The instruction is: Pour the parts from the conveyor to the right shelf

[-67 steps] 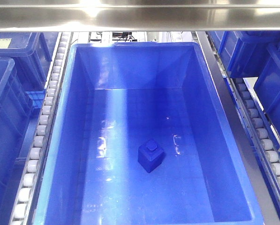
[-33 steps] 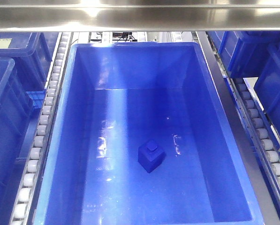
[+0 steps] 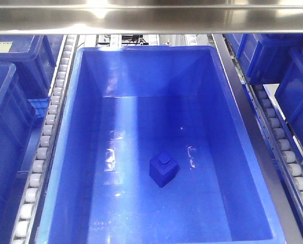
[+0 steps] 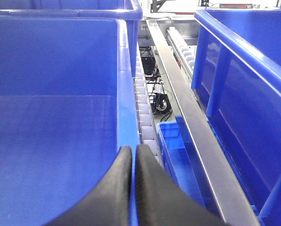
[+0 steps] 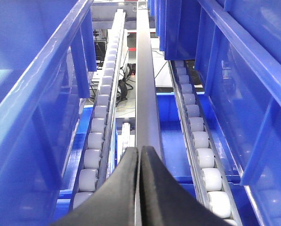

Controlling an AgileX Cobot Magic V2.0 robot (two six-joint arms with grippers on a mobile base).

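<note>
One part, a small blue cube (image 3: 164, 169) with a square stud, lies on the floor of a large blue bin (image 3: 141, 49) that sits on the right shelf (image 3: 44, 137) between roller rows. The conveyor is out of view. Neither gripper shows in the front view. My left gripper (image 4: 133, 149) is shut, its black fingertips just above the right rim of a blue bin (image 4: 127, 94), with only a thin slit between them. My right gripper (image 5: 139, 149) is also shut, over a grey steel rail (image 5: 145, 70) running between two bins, with nothing held.
A steel crossbar (image 3: 151, 15) spans the top of the front view. More blue bins (image 3: 4, 127) (image 3: 293, 76) flank the middle one. White rollers (image 5: 95, 136) (image 5: 199, 141) line both sides of the rail. A lower blue bin (image 4: 175, 150) and cables (image 4: 159, 101) lie beneath the shelf.
</note>
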